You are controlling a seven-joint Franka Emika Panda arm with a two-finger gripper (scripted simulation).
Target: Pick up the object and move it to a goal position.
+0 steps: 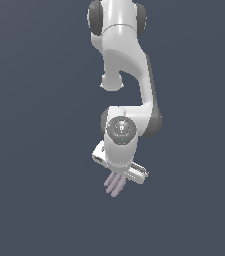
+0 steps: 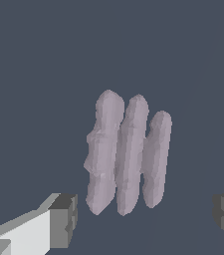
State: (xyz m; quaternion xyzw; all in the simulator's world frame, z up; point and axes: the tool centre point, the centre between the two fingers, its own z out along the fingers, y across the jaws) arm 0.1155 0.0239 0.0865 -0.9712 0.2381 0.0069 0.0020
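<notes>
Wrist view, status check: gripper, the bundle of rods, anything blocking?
Gripper open, fingers either side, not touching. Pinkish bundle of rods free on the floor, ungrasped. Nothing in the way.

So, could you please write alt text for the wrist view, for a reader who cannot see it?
A pale pinkish-purple bundle of three rounded rods lies side by side on a plain dark grey surface. Two dark fingertips of the open gripper stand wide apart on either side, not touching it.

object (image 2: 128, 157): we see pale pinkish-purple rods, plain, between the jaws
gripper (image 2: 146, 216): white body, we note grey pads (image 2: 63, 219)
background: plain dark slate blue
</notes>
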